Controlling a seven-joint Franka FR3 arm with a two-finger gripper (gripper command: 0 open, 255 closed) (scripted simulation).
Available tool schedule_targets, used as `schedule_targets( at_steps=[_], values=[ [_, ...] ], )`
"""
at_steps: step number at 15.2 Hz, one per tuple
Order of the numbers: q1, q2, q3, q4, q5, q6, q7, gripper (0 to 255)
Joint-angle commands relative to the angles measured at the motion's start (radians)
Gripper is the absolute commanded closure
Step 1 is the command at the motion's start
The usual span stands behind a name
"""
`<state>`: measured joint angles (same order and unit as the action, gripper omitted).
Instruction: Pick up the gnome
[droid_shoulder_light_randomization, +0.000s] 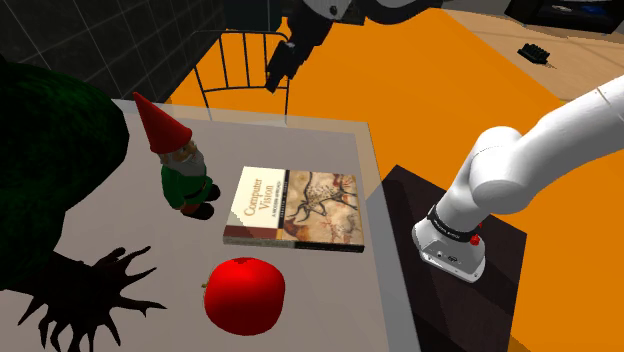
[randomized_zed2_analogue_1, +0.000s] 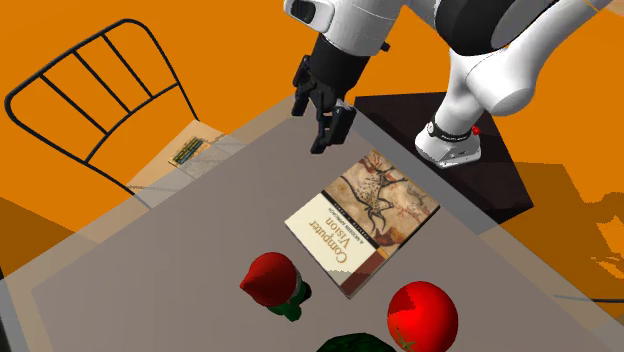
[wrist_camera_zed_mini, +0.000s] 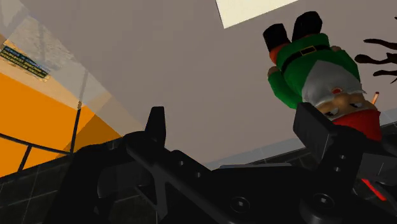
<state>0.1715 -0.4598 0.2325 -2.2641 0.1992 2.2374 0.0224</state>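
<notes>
An orange floor (droid_shoulder_light_randomization: 450, 70) is spreading around the grey table (droid_shoulder_light_randomization: 300, 145). A black wire chair (droid_shoulder_light_randomization: 235, 65) is standing beside it, a dark tiled wall (droid_shoulder_light_randomization: 90, 40) rising behind.

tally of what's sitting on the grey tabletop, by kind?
Gnome with red pointed hat and green coat: 1
Paperback book titled Computer Vision: 1
Round red fruit: 1
Dark green plant with spreading roots: 1
Total: 4

On the table (droid_shoulder_light_randomization: 325, 150), the gnome (droid_shoulder_light_randomization: 180, 165) is set at the shoulder view's left of the book (droid_shoulder_light_randomization: 295, 208), the apple (droid_shoulder_light_randomization: 245, 294) nearer the camera.
</notes>
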Motion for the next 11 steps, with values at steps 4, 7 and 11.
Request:
schedule_targets(
  at_steps=[4,7,11],
  values=[
    [0.025,0.115,0.065,0.059,-0.004,0.133,0.02,0],
    [0.034,0.192,0.105,0.111,-0.025,0.203,0.038,0],
    [0.043,0.3,0.16,0.192,-0.078,0.285,0.075,0]
  ],
)
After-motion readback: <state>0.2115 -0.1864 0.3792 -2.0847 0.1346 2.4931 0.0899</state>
